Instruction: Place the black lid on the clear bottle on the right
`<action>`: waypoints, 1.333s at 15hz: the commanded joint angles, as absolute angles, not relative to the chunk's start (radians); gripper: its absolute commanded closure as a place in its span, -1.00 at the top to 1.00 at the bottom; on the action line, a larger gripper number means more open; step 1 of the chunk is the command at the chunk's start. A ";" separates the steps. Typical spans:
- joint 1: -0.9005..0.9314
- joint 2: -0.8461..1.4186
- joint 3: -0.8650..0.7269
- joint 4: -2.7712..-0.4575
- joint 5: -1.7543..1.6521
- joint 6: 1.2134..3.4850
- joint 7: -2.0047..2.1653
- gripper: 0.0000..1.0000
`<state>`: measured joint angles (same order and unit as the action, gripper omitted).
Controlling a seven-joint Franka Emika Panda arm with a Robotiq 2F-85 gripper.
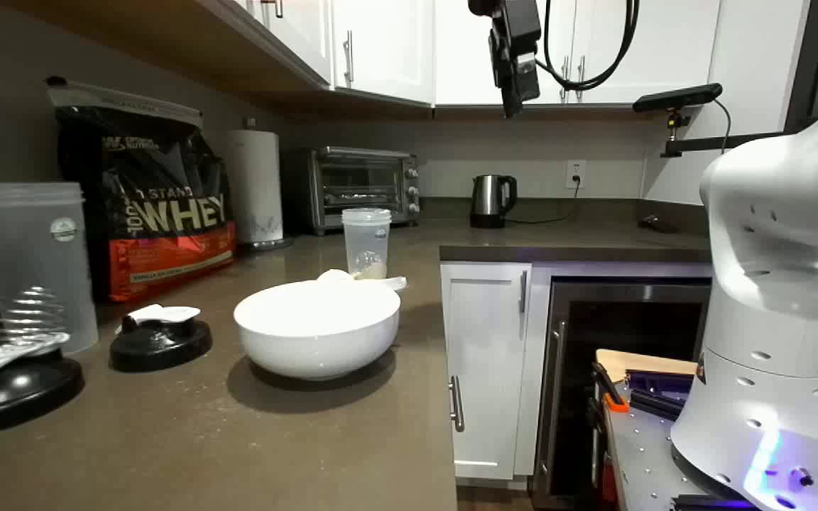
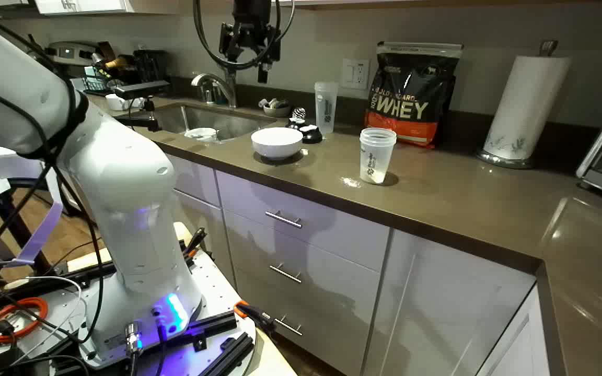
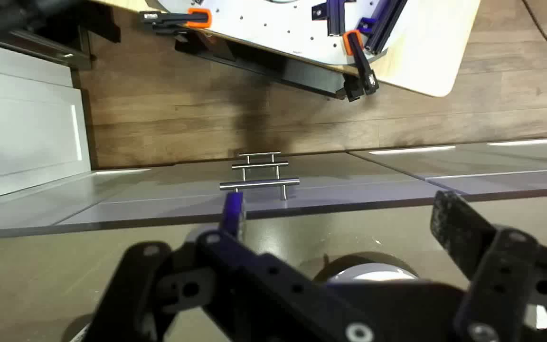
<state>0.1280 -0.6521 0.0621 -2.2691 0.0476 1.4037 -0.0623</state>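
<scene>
Two clear bottles stand upright without lids on the counter. The one with powder in its bottom [image 2: 377,156] is on the right in an exterior view and also shows in an exterior view [image 1: 366,245]. The other clear bottle [image 1: 36,262] stands by the whey bag [image 2: 325,107]. Two black lids with white flip caps lie on the counter: one lid [image 1: 160,348] near the bowl [image 2: 311,136], another lid [image 1: 18,394] in front of the further bottle. My gripper [image 3: 340,209] is open and empty, high above the counter in both exterior views [image 1: 513,110] [image 2: 247,70].
A white bowl [image 1: 318,348] [image 2: 277,143] sits between the lids and the powder bottle. A whey bag [image 1: 160,191], paper towel roll [image 1: 256,186] and toaster oven [image 1: 363,188] stand along the wall. A faucet [image 2: 222,86] and sink [image 2: 249,125] are nearby. Wall cabinets [image 1: 384,42] hang above.
</scene>
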 commanded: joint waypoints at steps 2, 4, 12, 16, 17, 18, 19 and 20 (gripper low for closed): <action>0.120 -0.651 0.068 -2.266 0.050 1.401 -0.065 1.00; 0.120 -0.651 0.068 -2.266 0.050 1.401 -0.065 1.00; 0.124 -0.643 0.071 -2.264 0.050 1.404 -0.069 1.00; 0.147 -0.588 0.113 -2.251 0.045 1.447 -0.071 1.00; 0.155 -0.572 0.132 -2.249 0.041 1.478 -0.065 1.00; 0.160 -0.557 0.149 -2.247 0.036 1.511 -0.059 1.00; 0.167 -0.542 0.170 -2.244 0.028 1.561 -0.051 1.00; 0.170 -0.526 0.189 -2.240 0.015 1.608 -0.040 1.00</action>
<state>0.1539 -0.5843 0.1442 -2.2686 0.0451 1.5175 -0.0617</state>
